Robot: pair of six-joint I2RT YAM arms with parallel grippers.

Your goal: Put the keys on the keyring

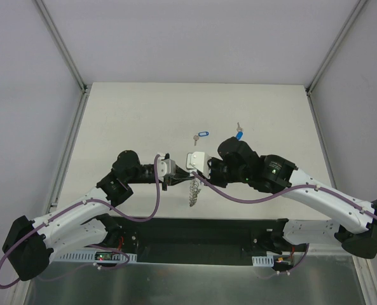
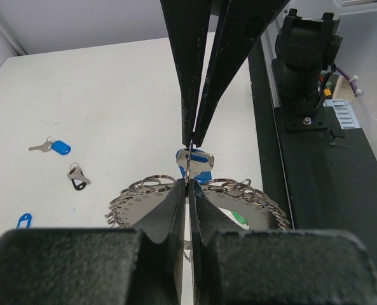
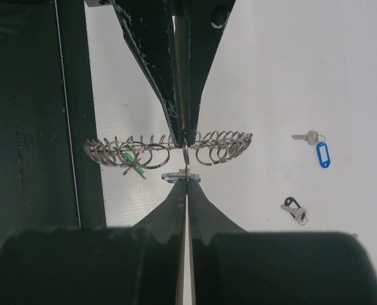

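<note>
The keyring (image 3: pixel 169 149) is pinched at its coiled rim by the clenched left claw (image 2: pixel 187 185). A blue-tagged key (image 2: pixel 199 164) is gripped against that rim by the clenched right claw (image 3: pixel 187 182). On the surface (image 2: pixel 112 95), well apart from both claws, a second blue-tagged key (image 2: pixel 54 147), a third blue tag (image 2: pixel 24 221) and a dark-tagged key (image 2: pixel 78 178) are seen lying loose.

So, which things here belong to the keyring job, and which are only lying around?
Job: keyring; blue-tag key at the ring; loose blue-tag key; second loose blue tag; dark-tag key; left gripper and right gripper, both shut.
Not the job: purple cable; black base plate.
</note>
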